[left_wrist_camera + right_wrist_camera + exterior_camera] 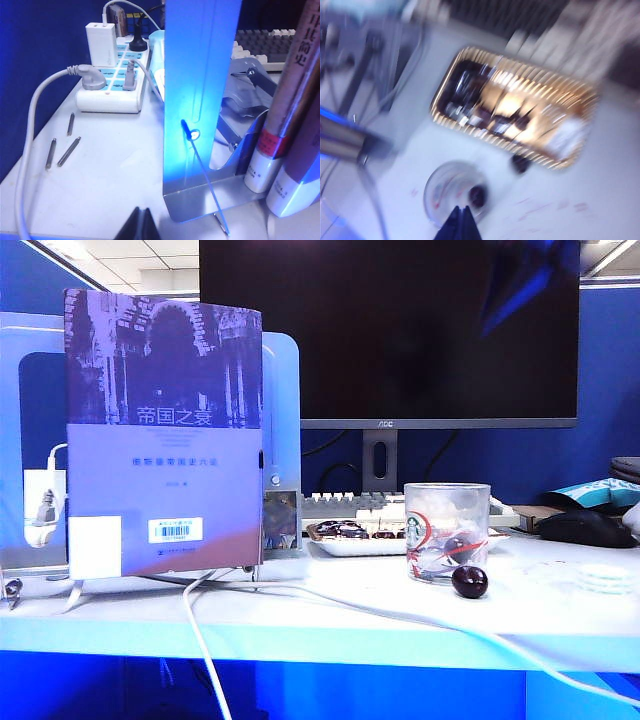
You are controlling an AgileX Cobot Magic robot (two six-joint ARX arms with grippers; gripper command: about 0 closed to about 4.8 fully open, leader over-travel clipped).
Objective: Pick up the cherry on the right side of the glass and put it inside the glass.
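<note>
Right wrist view, cherry against tool: the cherry (478, 195) sits just past the right gripper (460, 223), lower than the tips and not touching them; picture blurred.
Cherry, location: inside the glass (440, 192), on its floor, towards the right side.
Exterior view, cherry: a dark round shape (458, 545) shows through the wall of the glass (447, 510), behind the red lines.
Glass, condition: upright on the white table (300, 615), green logo facing the camera; holds the one cherry.
Second fruit: a maroon cherry (469, 581) lies on the table outside the glass, just beside its base on the front right; in the right wrist view another (520, 163) lies between glass and tray.
Tray, contents: gold-rimmed; dark items inside, too blurred to identify.
Right gripper, state: fingertips pressed together, nothing between them, above the glass rim.
Left gripper (141, 226), state: fingertips together, empty, over bare table near a metal bookend (200, 75) and a power strip (112, 85).
</note>
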